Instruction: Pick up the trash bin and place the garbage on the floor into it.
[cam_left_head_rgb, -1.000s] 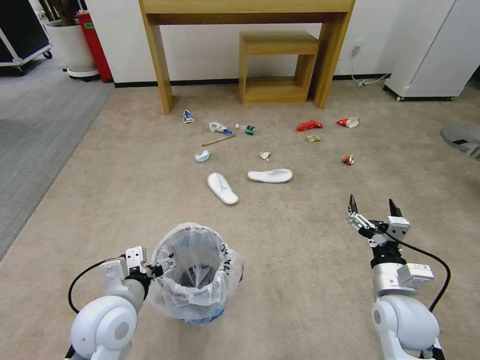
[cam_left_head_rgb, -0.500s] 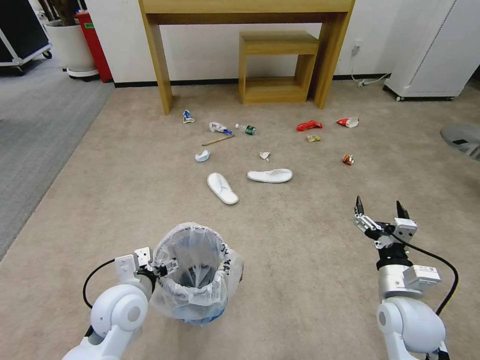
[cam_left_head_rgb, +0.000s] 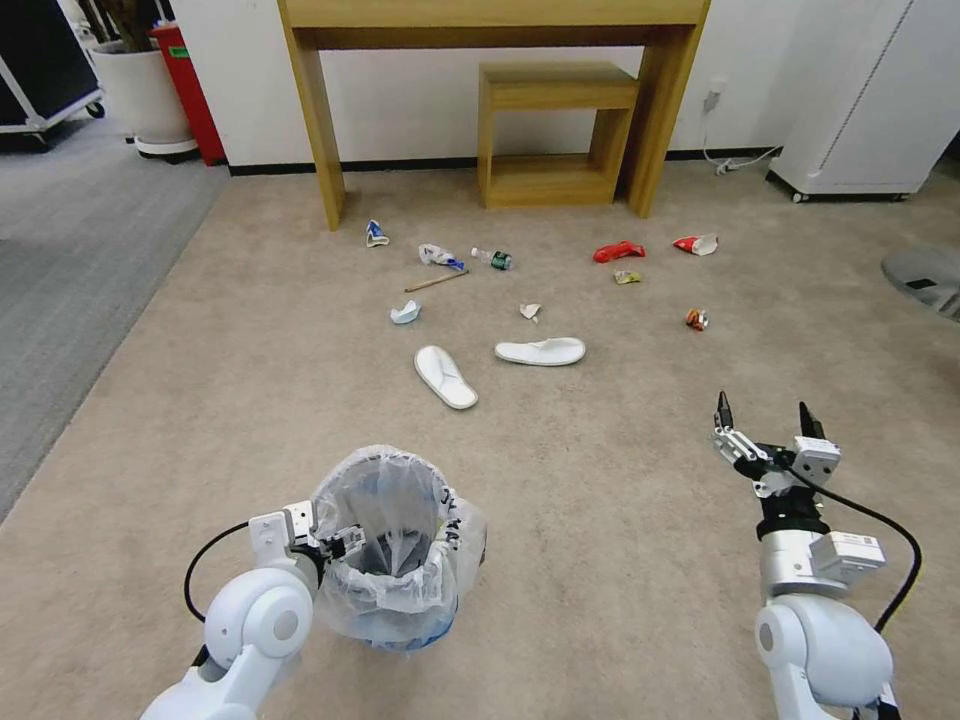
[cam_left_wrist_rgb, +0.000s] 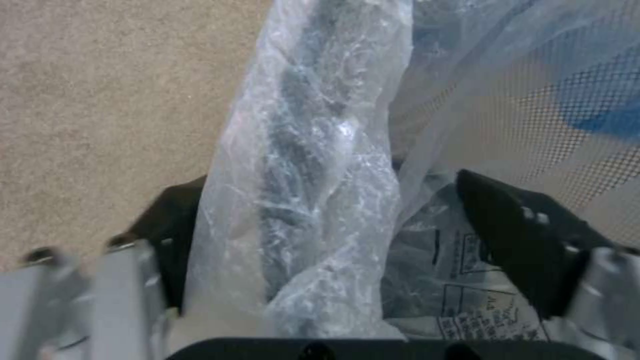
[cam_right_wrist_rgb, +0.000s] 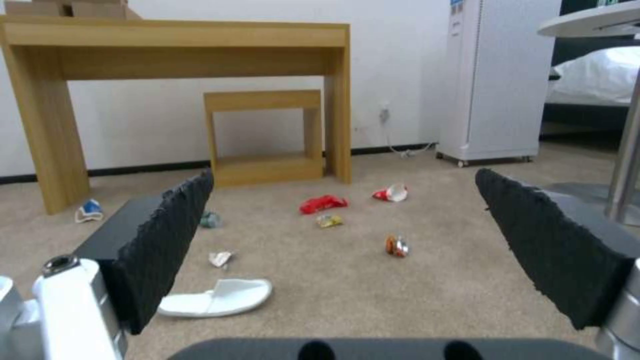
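While the left gripper (cam_left_head_rgb: 340, 541) straddled the trash bin (cam_left_head_rgb: 395, 545) rim, fingers spread either side of its bagged wall, not clamped, garbage (cam_left_head_rgb: 697, 319) lay well ahead on the floor (cam_left_head_rgb: 600, 500); right gripper (cam_left_head_rgb: 766, 433) gaped, nearer.

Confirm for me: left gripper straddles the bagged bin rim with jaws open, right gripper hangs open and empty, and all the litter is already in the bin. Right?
Not quite: the litter is not in the trash bin. The head view shows the garbage scattered on the floor. The rest holds: the left gripper straddles the bagged rim, open; the right gripper is open and empty.
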